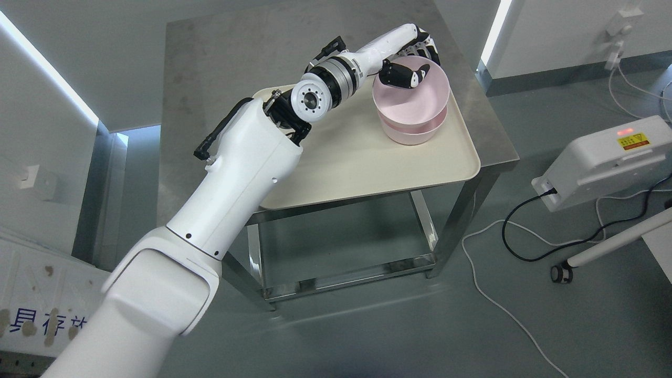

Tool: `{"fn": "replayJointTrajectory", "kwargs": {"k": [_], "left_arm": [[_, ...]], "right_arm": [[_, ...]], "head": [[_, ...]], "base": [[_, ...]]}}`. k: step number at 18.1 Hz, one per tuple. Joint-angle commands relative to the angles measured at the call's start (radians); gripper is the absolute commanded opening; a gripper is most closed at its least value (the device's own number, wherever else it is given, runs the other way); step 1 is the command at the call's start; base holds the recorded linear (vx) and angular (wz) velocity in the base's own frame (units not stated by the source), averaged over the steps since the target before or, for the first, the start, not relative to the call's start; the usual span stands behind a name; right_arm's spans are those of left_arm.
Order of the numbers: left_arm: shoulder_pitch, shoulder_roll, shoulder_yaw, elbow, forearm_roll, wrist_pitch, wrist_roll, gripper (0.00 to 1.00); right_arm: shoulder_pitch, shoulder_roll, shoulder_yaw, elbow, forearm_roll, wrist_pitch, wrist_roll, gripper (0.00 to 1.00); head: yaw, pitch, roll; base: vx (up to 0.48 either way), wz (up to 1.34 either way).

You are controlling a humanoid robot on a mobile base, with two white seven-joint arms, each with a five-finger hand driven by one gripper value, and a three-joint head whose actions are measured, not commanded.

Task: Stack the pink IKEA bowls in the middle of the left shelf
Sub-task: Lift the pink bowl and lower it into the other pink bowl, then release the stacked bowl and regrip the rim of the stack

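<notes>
Two pink bowls [412, 107] sit stacked, one inside the other, on the right part of a cream tray [341, 157] on a steel table. My left arm reaches from the lower left across the tray. My left hand [412, 60] grips the far rim of the top bowl: the thumb [407, 76] lies inside the bowl and the other fingers [428, 47] curl behind the rim. The bottom bowl shows only as a pink band under the top one. My right arm is out of view.
The steel table [210, 63] stands clear of the white walls. A white box with a red light [611, 160] and its black cable lie on the floor at the right. A white bar on a caster [609, 247] and a white cable cross the floor nearby.
</notes>
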Motion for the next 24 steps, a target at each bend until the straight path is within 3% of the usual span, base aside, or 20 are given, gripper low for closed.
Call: {"fn": "replayJointTrajectory", "kwargs": {"k": [1,4,5,7,10,13,14,18,22,24], "left_arm": [[-0.005,0.013,-0.042,0.121,0.002,0.002,-0.012,0.02],[-0.005,0.013,-0.027,0.112,0.013,0.002,-0.030,0.04],[-0.005,0.013,-0.016,0.102,0.030,0.001,-0.029,0.10],[-0.005,0.013,0.006,0.058,0.091,0.001,-0.026,0.25],[-0.005,0.013,0.059,-0.014,0.184,0.001,-0.018,0.41],[-0.004,0.013,0.123,-0.075,0.189,-0.001,0.023,0.78],[0.006,0.013,0.167,-0.127,0.191,-0.001,0.020,0.82],[0.128,0.013,0.307,-0.422,0.194,0.030,-0.082,0.83],[0.199,0.025,0.266,-0.511,0.127,0.038,-0.173,0.82],[0.237,0.114,0.196,-0.517,0.030,0.044,-0.245,0.82]], "right_arm": [[0.000,-0.017,0.000,0.000,0.000,0.001,0.007,1.00],[0.000,-0.017,0.000,0.000,0.000,0.001,0.007,1.00],[0.000,-0.017,0.000,0.000,0.000,0.001,0.005,1.00],[0.000,-0.017,0.000,0.000,0.000,0.001,0.007,1.00],[0.000,-0.017,0.000,0.000,0.000,0.001,0.007,1.00],[0.000,-0.017,0.000,0.000,0.000,0.001,0.007,1.00],[0.000,-0.017,0.000,0.000,0.000,0.001,0.007,1.00],[0.000,-0.017,0.000,0.000,0.000,0.001,0.007,1.00],[0.000,-0.017,0.000,0.000,0.000,0.001,0.005,1.00],[0.000,-0.017,0.000,0.000,0.000,0.001,0.007,1.00]], "head": [[0.0000,0.000,0.000],[0.0000,0.000,0.000],[0.0000,0.000,0.000],[0.0000,0.000,0.000],[0.0000,0.000,0.000],[0.0000,0.000,0.000],[0.0000,0.000,0.000],[0.0000,0.000,0.000],[0.0000,0.000,0.000],[0.0000,0.000,0.000]], "base": [[0.000,0.00],[0.000,0.00],[0.000,0.00],[0.000,0.00],[0.000,0.00],[0.000,0.00],[0.000,0.00],[0.000,0.00],[0.000,0.00],[0.000,0.00]]}}
